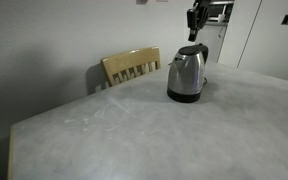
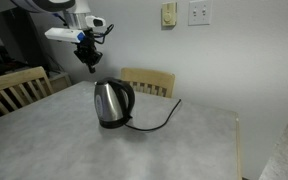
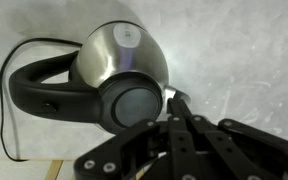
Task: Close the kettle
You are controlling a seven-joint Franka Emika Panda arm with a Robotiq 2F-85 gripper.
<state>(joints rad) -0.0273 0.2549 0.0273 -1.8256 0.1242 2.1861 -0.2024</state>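
One kettle (image 1: 187, 75) is standing upright on the bench (image 1: 104, 130) in an exterior view, its black lid (image 1: 191, 49) seemingly closed, with the pincer (image 1: 195, 20) hanging above, clear of it. In an exterior view its cord (image 2: 159, 118) is trailing across the bench. In the wrist view the pincer's fingers are looking pressed together, gripping nothing. I'm worrying about an off-centre push — it could slide or topple the kettle.
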